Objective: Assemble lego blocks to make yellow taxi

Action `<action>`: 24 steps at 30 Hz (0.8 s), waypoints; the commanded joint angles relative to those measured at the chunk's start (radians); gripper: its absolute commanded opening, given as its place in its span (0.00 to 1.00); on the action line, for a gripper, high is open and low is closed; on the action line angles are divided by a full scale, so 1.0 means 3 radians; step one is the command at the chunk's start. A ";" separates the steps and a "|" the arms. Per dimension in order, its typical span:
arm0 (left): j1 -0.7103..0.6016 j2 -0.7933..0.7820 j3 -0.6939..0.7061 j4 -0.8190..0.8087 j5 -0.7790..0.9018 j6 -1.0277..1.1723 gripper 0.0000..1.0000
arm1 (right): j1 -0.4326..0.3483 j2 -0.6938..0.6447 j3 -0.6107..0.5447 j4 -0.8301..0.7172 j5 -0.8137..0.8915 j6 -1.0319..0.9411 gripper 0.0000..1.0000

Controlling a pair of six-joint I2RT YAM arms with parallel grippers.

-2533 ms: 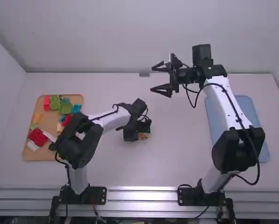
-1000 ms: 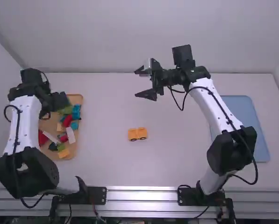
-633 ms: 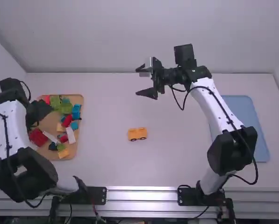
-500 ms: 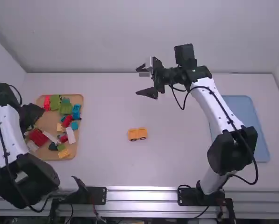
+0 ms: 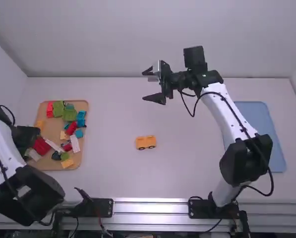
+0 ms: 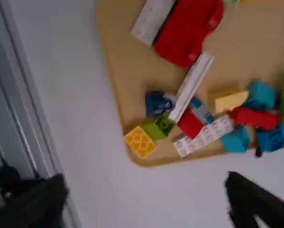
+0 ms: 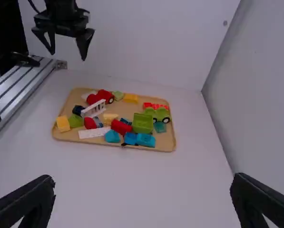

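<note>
Fingers spread and holding nothing, the left claw (image 5: 27, 136) hung high near a tan tray (image 5: 51, 130) of mixed blocks, while the right claw (image 5: 143, 85), also wide open and unladen, hovered over the far part of the white worktop (image 5: 187, 171). The yellow wheeled piece (image 5: 146, 143) sat between the tan tray and a blue tray (image 5: 258, 121).

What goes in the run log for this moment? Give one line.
left claw: open, empty, near tray of bricks | right claw: open, empty, over table | yellow wheeled piece: on table | taxi: looks unfinished
</note>
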 commanded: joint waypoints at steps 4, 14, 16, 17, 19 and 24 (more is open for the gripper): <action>-0.0126 0.0043 -0.0542 0.0239 0.0116 -0.0187 0.72 | 0.0066 -0.0094 0.0066 0.0029 -0.0034 0.0019 0.99; -0.0212 -0.0267 -0.1584 0.0886 0.0158 -0.0853 0.67 | 0.0066 -0.0094 0.0066 0.0333 -0.0032 0.0627 0.99; -0.0210 -0.0320 -0.1690 0.0832 0.0167 -0.1175 0.68 | 0.0056 -0.0094 0.0066 0.0332 -0.0033 0.0631 0.99; -0.0223 -0.0329 -0.1722 0.0816 0.0168 -0.1272 0.69 | 0.0052 -0.0094 0.0066 0.0334 -0.0033 0.0631 0.99; -0.0214 -0.0337 -0.1803 0.0843 0.0225 -0.1381 0.99 | 0.0051 -0.0094 0.0066 0.0332 -0.0034 0.0631 0.99; -0.0181 -0.0334 -0.2004 0.1195 0.0401 -0.0908 0.89 | 0.0053 -0.0094 0.0066 0.0322 -0.0033 0.0632 0.99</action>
